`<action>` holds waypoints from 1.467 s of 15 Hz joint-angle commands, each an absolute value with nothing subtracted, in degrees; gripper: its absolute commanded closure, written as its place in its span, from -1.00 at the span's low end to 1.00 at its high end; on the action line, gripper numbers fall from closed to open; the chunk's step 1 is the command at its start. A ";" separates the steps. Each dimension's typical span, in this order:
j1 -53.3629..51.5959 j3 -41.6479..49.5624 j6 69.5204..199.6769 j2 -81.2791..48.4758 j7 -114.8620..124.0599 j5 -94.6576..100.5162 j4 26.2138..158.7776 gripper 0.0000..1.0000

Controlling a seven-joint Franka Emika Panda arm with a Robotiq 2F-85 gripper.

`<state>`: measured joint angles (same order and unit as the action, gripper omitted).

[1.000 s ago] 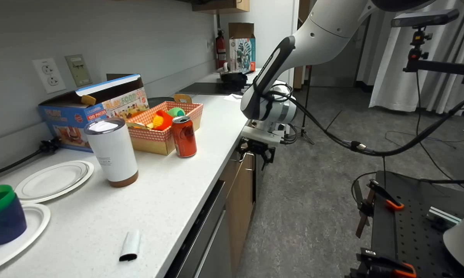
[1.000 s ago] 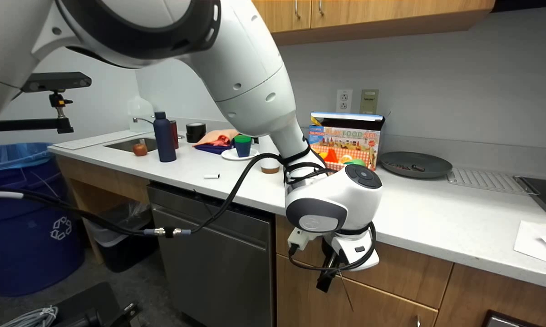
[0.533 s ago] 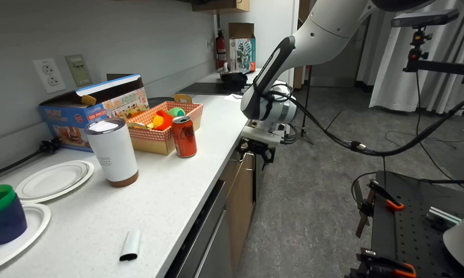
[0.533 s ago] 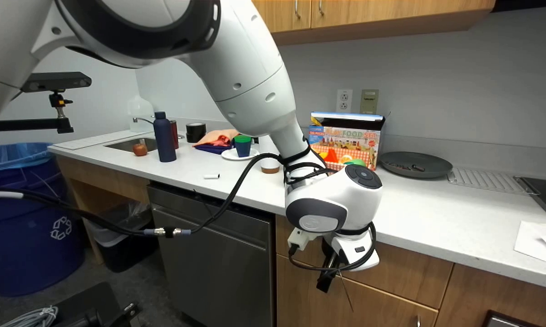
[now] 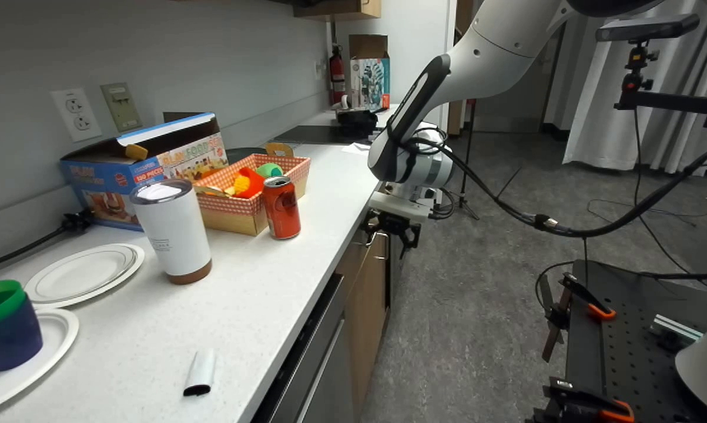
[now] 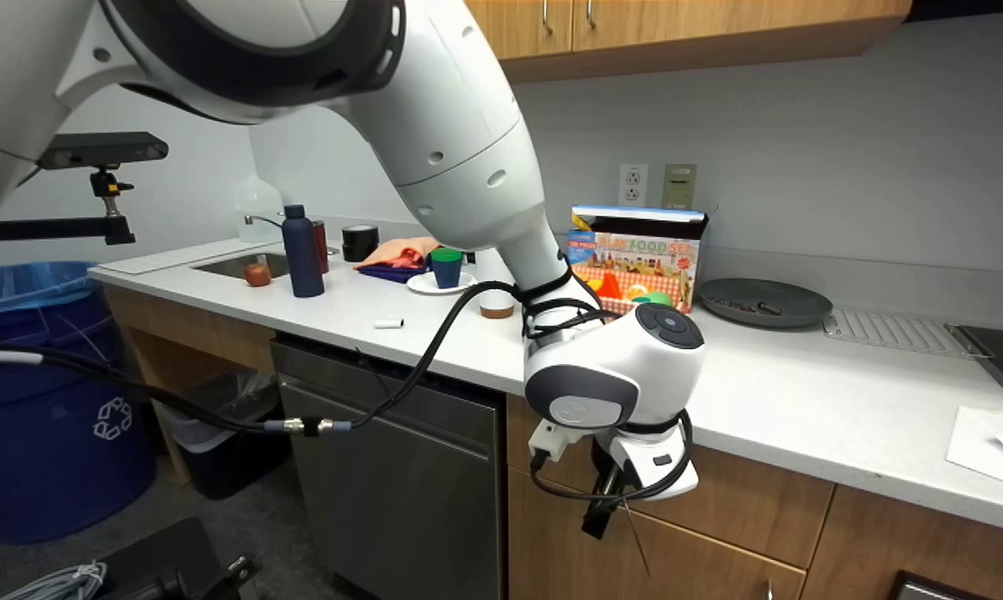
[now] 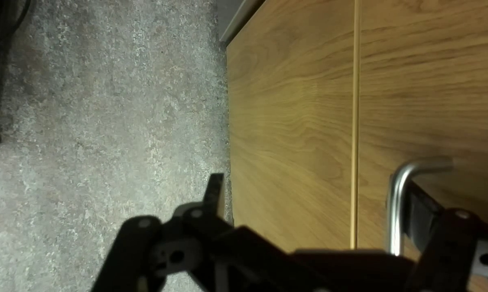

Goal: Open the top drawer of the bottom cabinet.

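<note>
Under the white counter [image 6: 801, 392]: shallow brown wood top drawer [image 6: 751, 500], apparently closed.
The black two-finger claw [image 7: 319, 196] is spread astride the drawer's slim metal bar handle [image 7: 396, 215]. Caution: an off-axis or ungripped pull may slip off the bar or bind the drawer in its brown wood bottom cabinet [image 6: 568, 558]. Counter carries a red metal can [image 5: 281, 208]; mottled grey floor [image 5: 476, 305] lies below.

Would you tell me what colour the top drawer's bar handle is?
The bar handle is silver, clearest in the wrist view.
</note>
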<state>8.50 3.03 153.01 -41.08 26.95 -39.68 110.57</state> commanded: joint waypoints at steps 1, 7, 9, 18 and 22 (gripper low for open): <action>10.51 6.26 148.43 -39.94 22.65 -36.08 116.71 -1.00; 17.78 2.85 142.11 -37.98 8.58 -42.80 118.92 -1.00; 17.56 4.76 137.92 -37.48 7.97 -42.48 119.64 -1.00; 13.76 10.48 134.33 -35.57 13.76 -40.24 121.84 -1.00; 17.73 9.01 127.13 -35.48 7.28 -45.93 120.92 -1.00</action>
<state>16.57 6.90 135.11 -35.22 10.35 -51.01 120.57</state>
